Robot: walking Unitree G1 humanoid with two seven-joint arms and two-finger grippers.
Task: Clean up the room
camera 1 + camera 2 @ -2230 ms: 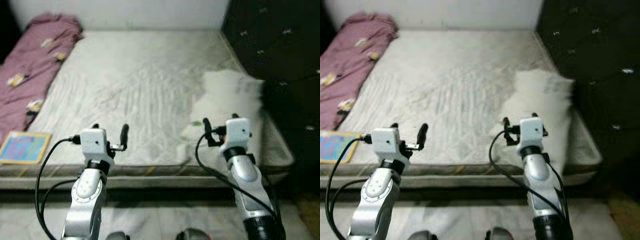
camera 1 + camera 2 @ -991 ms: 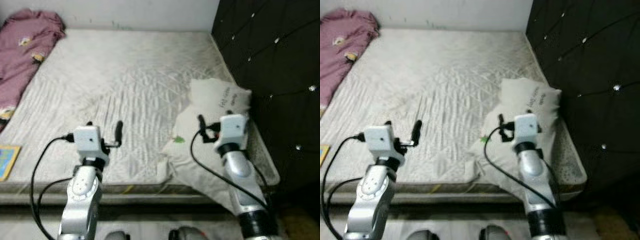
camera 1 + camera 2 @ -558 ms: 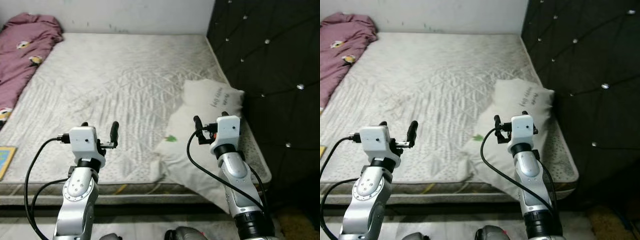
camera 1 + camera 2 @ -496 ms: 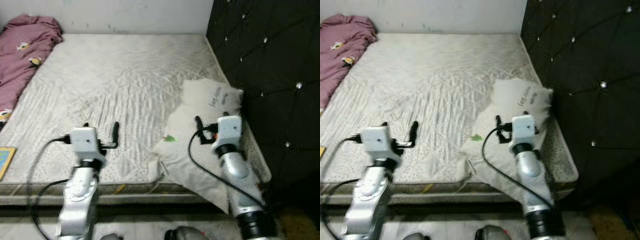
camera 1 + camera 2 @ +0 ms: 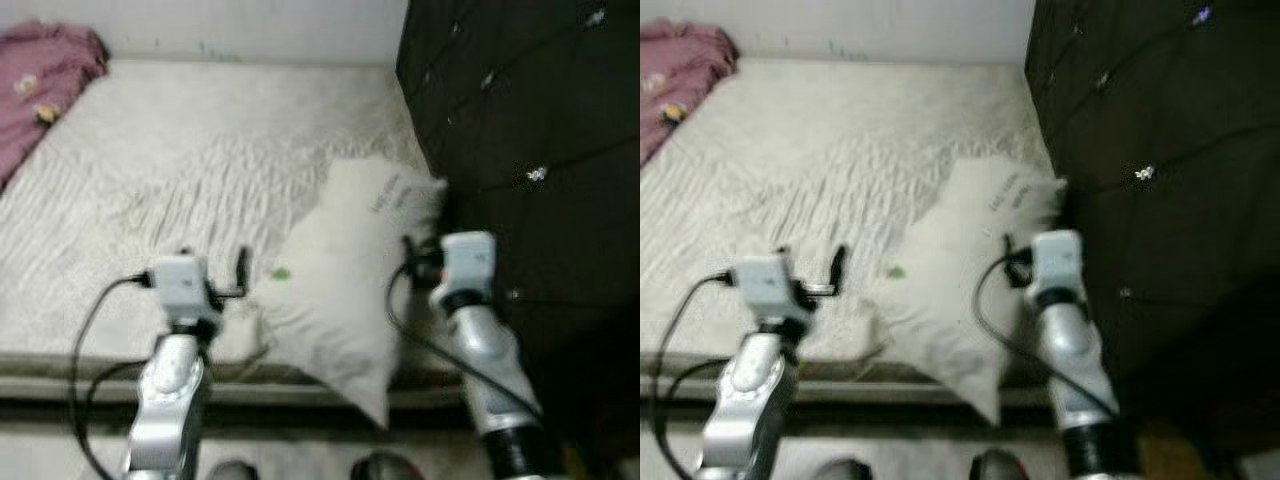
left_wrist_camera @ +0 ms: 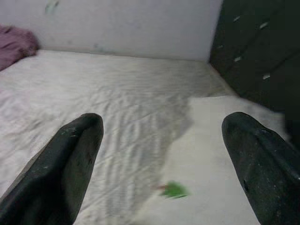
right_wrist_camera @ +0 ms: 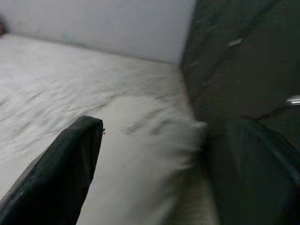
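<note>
I am facing a bed [image 5: 180,150] with a pale quilted mattress, and both my arms are raised in front of me over its near edge. My left tool [image 6: 164,154] is held above the mattress with its two black fingers [image 6: 75,154] spread wide apart and nothing between them. My right tool [image 7: 154,159] is held beside the dark tufted headboard [image 5: 520,120], its fingers also spread wide and holding nothing.

A white pillow [image 5: 340,270] lies on the right side of the bed, between my two arms. Its far corner rests against the headboard and its near corner hangs over the front edge of the mattress. It has some dark lettering near the top, too blurred for me to read, and a small green mark [image 5: 282,272] on its left part. The left wrist view shows that green mark just ahead of my fingers.

A crumpled pink blanket [image 5: 45,75] with small pale patches lies at the far left corner of the bed, well apart from the pillow. A plain white wall [image 5: 240,25] runs behind the bed. I see no bins or boxes among these things.
</note>
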